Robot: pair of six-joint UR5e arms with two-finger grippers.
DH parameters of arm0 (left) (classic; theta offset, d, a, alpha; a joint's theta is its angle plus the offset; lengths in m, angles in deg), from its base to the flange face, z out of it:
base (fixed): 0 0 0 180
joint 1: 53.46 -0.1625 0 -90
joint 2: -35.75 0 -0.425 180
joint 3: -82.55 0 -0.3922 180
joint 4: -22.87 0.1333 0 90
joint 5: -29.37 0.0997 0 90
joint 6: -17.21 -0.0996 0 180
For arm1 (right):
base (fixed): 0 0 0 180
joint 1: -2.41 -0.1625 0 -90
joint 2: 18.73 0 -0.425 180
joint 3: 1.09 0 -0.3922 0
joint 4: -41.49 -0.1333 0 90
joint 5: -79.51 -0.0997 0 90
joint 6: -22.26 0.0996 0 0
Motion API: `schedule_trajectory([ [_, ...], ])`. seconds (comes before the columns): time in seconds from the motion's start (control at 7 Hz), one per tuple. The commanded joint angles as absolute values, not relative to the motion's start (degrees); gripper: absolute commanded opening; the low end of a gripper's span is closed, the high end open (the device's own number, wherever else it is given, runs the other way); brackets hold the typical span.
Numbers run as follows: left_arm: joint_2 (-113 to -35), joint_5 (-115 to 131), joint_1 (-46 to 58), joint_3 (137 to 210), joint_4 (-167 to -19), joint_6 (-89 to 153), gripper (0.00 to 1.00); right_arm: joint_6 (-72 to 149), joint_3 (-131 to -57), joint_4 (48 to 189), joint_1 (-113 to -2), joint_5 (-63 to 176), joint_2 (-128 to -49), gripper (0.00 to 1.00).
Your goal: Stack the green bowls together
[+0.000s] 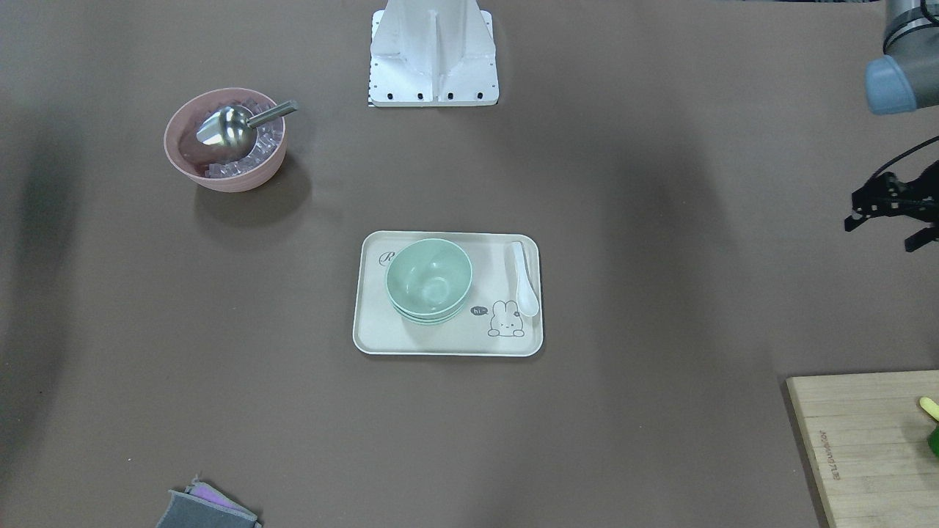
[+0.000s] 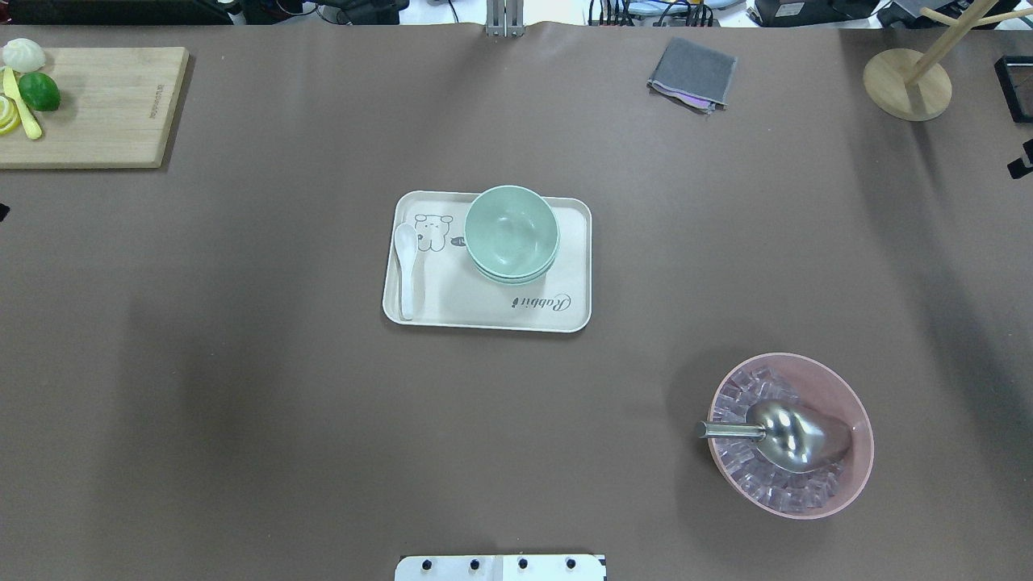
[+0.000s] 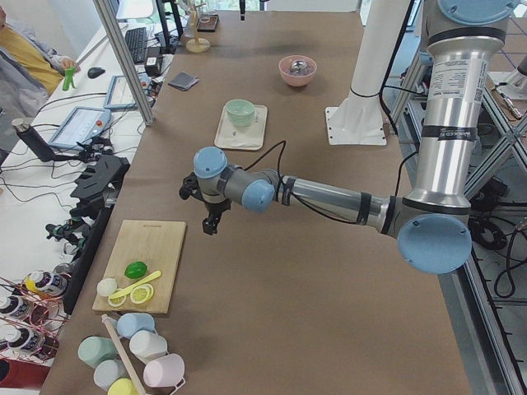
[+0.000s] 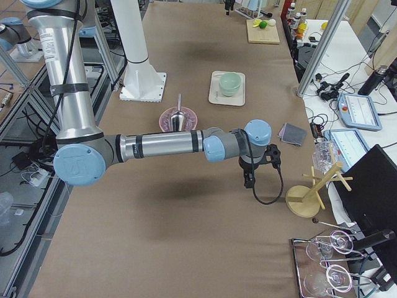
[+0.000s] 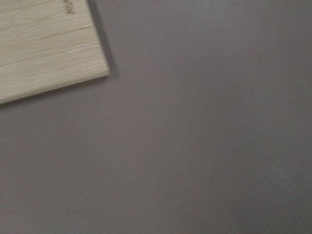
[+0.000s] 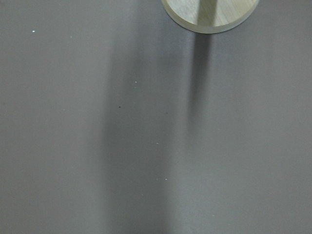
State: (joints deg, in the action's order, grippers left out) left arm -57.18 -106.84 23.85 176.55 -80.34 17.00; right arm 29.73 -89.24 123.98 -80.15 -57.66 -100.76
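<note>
Three pale green bowls (image 2: 511,234) nested on a cream tray (image 2: 484,311)

Bright, even overhead light; soft broad shadows on table (image 2: 516,452); left wrist view blurry.

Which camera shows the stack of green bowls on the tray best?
The overhead exterior view: the green bowls sit central and large, nested rims visible. Front-facing shows nearly as much; both side views show them small and distant; the wrist cameras miss them.
</note>
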Motion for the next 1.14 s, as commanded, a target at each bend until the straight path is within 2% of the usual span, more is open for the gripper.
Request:
schedule_trajectory([
  [0.0,-56.0,-106.7,32.7,170.1,-80.5,6.6,0.98,24.7,-88.9,124.0,-82.5,-57.6,-102.5,1.0],
  [0.29,-53.6,-102.0,33.5,170.3,-80.7,6.7,0.98,24.1,-89.9,123.2,-82.7,-57.3,-104.6,1.0],
  [0.71,-53.5,-108.4,33.4,170.9,-80.2,7.3,0.98,24.1,-94.6,123.6,-85.0,-56.6,-108.4,1.0],
  [1.0,-51.9,-108.4,33.5,173.6,-80.6,7.3,0.98,24.1,-95.6,123.9,-84.9,-56.6,-109.1,1.0],
])
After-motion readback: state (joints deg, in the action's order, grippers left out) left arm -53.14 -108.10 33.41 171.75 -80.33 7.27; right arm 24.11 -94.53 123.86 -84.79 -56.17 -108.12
